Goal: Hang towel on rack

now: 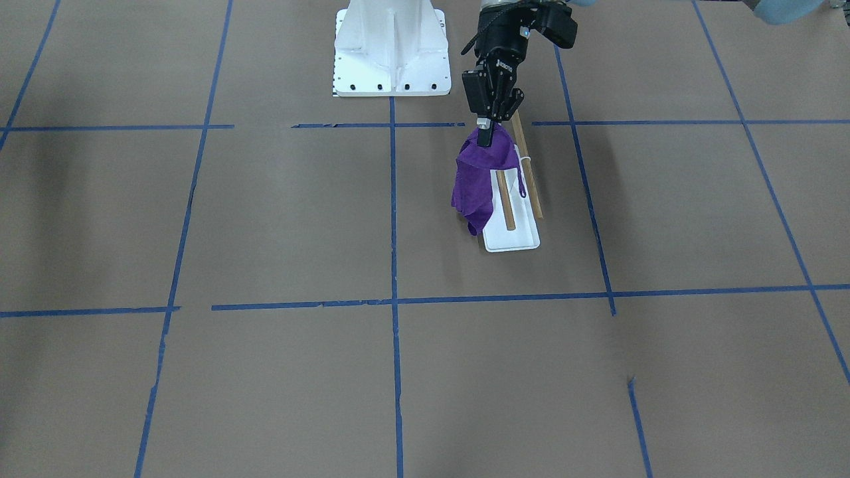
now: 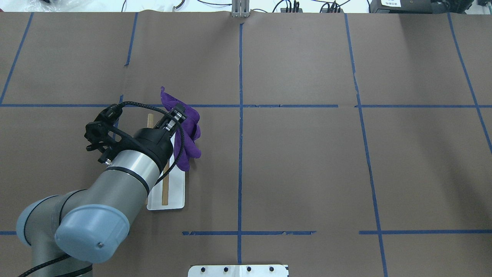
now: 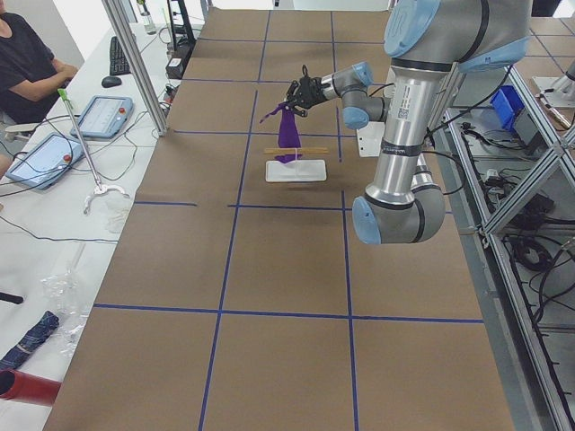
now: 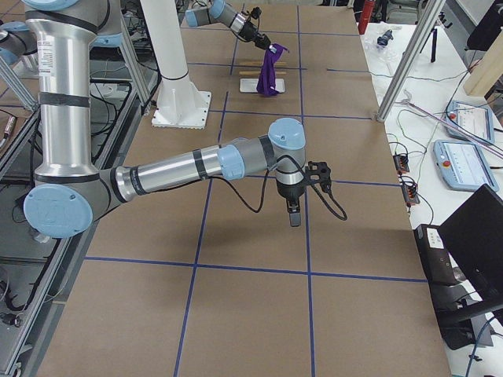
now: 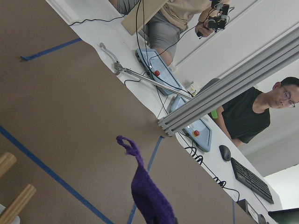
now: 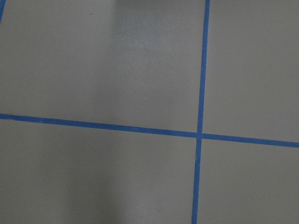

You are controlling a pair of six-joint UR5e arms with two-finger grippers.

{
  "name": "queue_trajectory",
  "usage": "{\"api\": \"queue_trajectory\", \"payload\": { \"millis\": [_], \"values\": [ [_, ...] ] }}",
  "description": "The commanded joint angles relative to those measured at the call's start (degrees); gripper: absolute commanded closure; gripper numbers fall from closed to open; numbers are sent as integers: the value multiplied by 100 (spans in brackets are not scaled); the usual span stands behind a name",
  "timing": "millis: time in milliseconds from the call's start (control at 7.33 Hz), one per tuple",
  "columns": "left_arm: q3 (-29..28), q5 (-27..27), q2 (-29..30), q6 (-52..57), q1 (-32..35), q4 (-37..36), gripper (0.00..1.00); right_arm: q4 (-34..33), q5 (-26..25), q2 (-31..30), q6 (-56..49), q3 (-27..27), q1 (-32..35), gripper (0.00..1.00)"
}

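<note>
Black and compact, the left gripper (image 1: 485, 135) is pinched closed on the top of the purple towel (image 1: 473, 182), which hangs bunched from its fingertips. In the front-facing view the cloth falls toward 7 o'clock from the gripper. It covers the far end of one dowel of the rack (image 1: 510, 211) and spills past that side of the white tray base. Whether it rests on the dowel cannot be told. In the overhead view the rack (image 2: 165, 192) runs toward 6 o'clock from the gripper (image 2: 178, 113), and the towel (image 2: 188, 144) lies at 5 o'clock.

There is one towel and one rack, with two wooden dowels, one white crosspiece and one tray.

At 11 o'clock from the rack in the front-facing view stands one white pedestal (image 1: 392, 63) on the brown table (image 1: 265, 219).

The right gripper (image 4: 293, 214) points down well apart from the rack; its opening cannot be told.
</note>
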State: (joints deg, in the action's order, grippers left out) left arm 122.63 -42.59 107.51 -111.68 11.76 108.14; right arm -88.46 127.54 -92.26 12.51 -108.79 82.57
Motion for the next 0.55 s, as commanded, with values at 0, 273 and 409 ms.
{"api": "queue_trajectory", "payload": {
  "millis": [0,273,409],
  "values": [
    [460,67,-709,-47,-104,-39,100,-22,86,-28,-11,-11,5,0],
    [710,58,-1449,-273,-96,-39,100,-31,86,-20,-20,24,-4,0],
    [701,58,-1757,-423,-95,-39,100,-39,95,-11,-20,16,-4,0]
  ]
}}
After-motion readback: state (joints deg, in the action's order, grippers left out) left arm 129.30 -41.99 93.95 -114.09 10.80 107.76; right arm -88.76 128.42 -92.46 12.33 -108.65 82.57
